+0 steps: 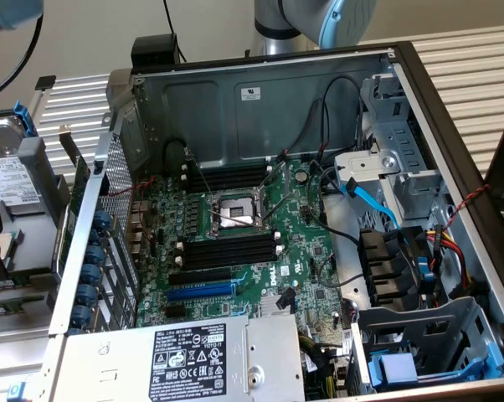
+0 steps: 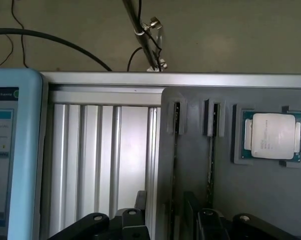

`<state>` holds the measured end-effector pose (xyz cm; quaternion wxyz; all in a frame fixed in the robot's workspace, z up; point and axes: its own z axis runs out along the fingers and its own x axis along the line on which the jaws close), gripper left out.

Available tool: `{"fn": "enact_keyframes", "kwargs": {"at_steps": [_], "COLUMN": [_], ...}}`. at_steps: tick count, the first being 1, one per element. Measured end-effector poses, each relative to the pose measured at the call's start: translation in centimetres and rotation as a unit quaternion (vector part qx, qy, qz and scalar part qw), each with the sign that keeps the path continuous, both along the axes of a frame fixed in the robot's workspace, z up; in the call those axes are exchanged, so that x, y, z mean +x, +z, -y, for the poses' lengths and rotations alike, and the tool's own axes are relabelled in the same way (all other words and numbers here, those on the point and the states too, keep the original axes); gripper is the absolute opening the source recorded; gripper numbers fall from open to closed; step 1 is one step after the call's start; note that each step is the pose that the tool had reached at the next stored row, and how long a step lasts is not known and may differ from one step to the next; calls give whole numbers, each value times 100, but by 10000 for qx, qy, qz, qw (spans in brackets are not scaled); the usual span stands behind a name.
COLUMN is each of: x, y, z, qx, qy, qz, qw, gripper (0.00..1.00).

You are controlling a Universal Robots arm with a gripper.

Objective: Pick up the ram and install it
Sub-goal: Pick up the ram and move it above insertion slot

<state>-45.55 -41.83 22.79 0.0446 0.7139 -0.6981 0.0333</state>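
The gripper (image 2: 165,220), fingers spread and empty, hangs near the ram (image 2: 176,125), which stands on edge in a grey holder (image 2: 270,200), apparently so it can be straddled.

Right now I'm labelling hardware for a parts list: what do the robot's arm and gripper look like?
The arm is a silver-grey tube with a dark band and a light blue joint cap. The gripper is black, built of angular linkage bars with round pivot pins.

Wide-spread pincer (image 2: 170,226) hangs near a grey tray (image 2: 270,200) holding ram (image 2: 176,120) and a processor (image 2: 273,135).
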Motion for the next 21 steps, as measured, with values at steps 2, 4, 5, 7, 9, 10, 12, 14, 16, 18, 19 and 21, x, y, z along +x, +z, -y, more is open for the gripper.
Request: {"fn": "enact_keyframes", "kwargs": {"at_steps": [2,4,5,7,9,10,12,14,16,18,19,21], "x": [0,0,0,0,0,0,0,0,0,0,0,0], "y": [-1,-1,0,0,0,0,0,0,0,-1,0,0], "z": [0,0,0,0,0,0,0,0,0,0,0,0], "qx": [1,1,1,1,1,1,1,1,1,1,1,1], "qy": [0,0,0,0,0,0,0,0,0,0,0,0], "qz": [0,0,0,0,0,0,0,0,0,0,0,0], "qw": [10000,10000,10000,10000,10000,10000,10000,10000,10000,10000,10000,10000], "gripper": [42,42,42,42,42,42,42,42,42,42,42,42]}}
